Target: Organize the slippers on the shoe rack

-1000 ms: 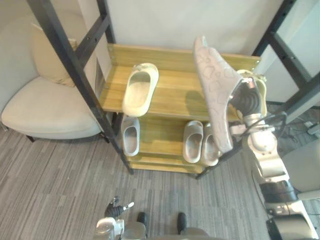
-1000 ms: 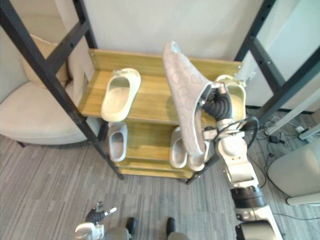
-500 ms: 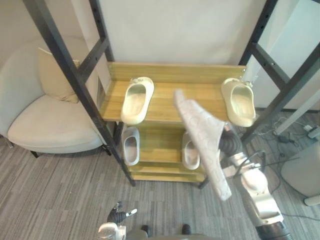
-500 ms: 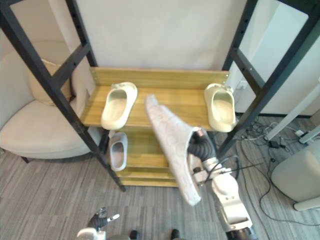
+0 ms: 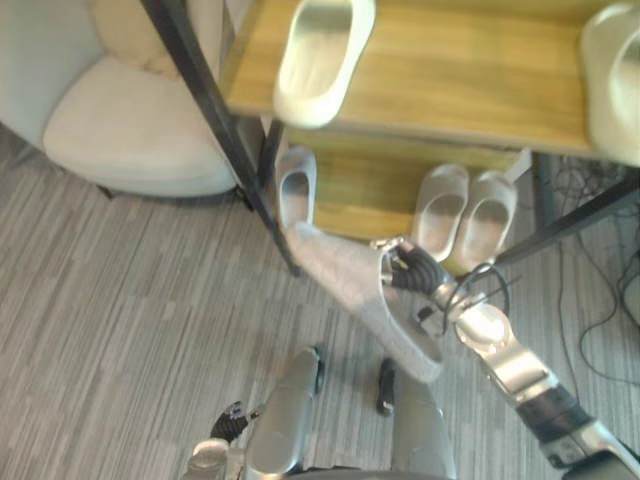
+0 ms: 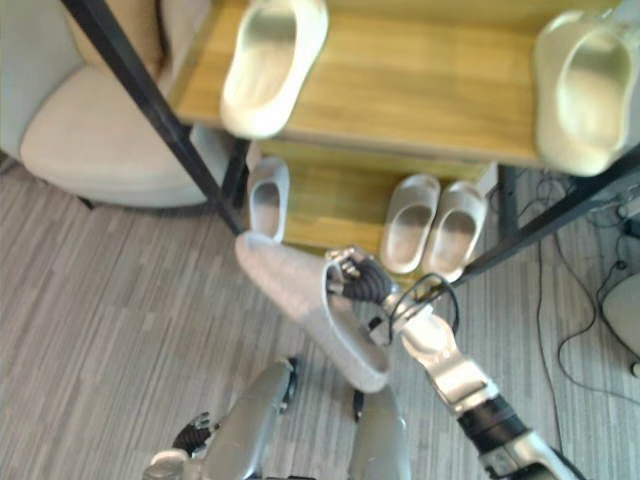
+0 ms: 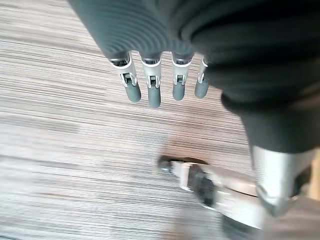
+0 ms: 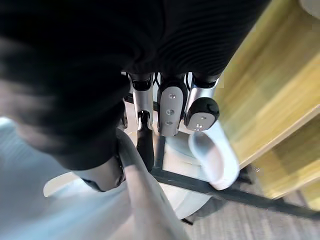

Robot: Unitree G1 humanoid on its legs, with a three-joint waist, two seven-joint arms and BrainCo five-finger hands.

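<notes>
The grey slipper [image 5: 362, 300] hangs above the floor just off the front edge of the shoe rack's [image 5: 455, 85] lower shelf. Its long axis slants from the rack's left post back toward the robot. The right hand [image 6: 358, 281] grips its right rim midway, fingers curled round it. The left hand [image 7: 150, 82] hangs low, fingers straight.

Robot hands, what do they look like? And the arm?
The left hand has silver fingers with dark rounded tips. The right hand wears a dark ribbed cover over its back and wrist, like a bendy hose. The right arm is shiny silver-grey, built of chunky blocks, with a dark band further down.
</notes>
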